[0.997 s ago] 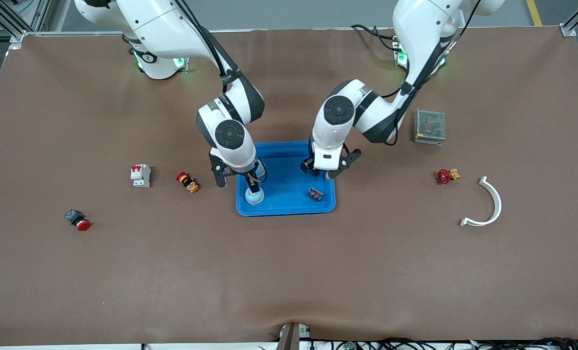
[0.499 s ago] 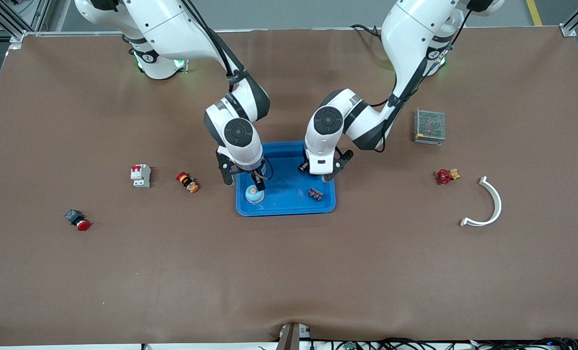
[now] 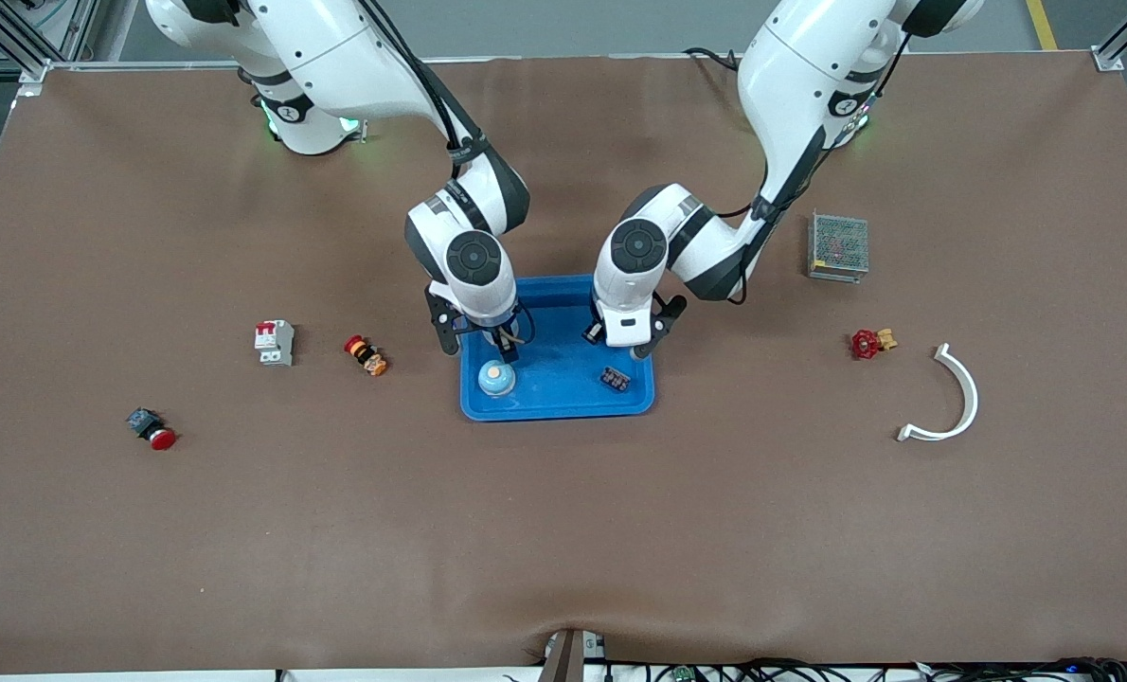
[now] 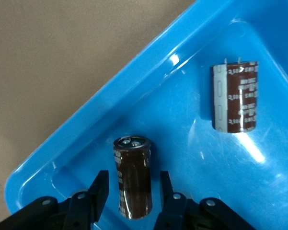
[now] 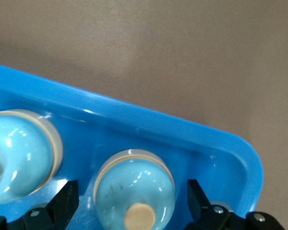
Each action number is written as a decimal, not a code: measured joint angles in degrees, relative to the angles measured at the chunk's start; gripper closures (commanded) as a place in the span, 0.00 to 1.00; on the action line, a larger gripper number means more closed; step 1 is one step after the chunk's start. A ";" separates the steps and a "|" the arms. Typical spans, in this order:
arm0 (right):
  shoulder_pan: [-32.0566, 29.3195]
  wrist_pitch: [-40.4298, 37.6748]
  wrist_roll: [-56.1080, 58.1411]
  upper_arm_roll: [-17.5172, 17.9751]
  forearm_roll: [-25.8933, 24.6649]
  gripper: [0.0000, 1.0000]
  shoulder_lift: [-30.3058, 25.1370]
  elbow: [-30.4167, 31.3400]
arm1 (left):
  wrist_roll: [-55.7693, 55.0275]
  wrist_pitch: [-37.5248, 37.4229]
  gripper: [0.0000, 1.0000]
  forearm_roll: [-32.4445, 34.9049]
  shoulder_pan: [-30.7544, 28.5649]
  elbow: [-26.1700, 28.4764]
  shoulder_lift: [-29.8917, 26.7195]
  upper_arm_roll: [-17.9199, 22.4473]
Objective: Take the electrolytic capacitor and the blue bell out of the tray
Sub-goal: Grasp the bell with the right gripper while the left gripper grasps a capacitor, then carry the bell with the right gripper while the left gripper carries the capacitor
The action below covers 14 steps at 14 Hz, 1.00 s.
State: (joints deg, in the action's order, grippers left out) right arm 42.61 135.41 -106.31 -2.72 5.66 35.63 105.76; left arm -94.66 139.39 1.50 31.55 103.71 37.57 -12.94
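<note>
Grasp step: in the blue tray, left tool straddles 1 capacitor, grip unconfirmed, right tool spread around 1 blue bell; next, pinch and lift onto bench

A high front camera faces the robots' bases at twelve o'clock, taking in the whole counter. Each wrist camera looks down, very close, into the tray, the part all three views share.
</note>
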 measured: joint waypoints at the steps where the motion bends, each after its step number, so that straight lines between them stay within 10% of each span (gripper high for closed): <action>1: 0.01 0.00 0.03 0.00 -0.01 0.15 0.00 0.10 | 0.00 0.00 1.00 0.00 0.00 -0.32 0.41 0.04; 4: 0.14 0.06 0.51 0.00 -0.02 1.00 -0.02 0.07 | -0.37 0.01 1.00 0.00 0.02 -1.55 0.96 0.08; 14: -2.64 -10.93 12.64 -0.95 0.07 1.00 -8.35 -1.40 | 4.70 -16.84 1.00 0.17 -6.89 -5.09 -10.96 0.57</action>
State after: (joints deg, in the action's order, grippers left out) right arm 39.97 124.48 -93.67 -3.67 5.73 27.28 104.36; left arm -89.96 122.54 1.67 24.66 98.61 26.61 -12.37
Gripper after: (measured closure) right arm 0.335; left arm 0.696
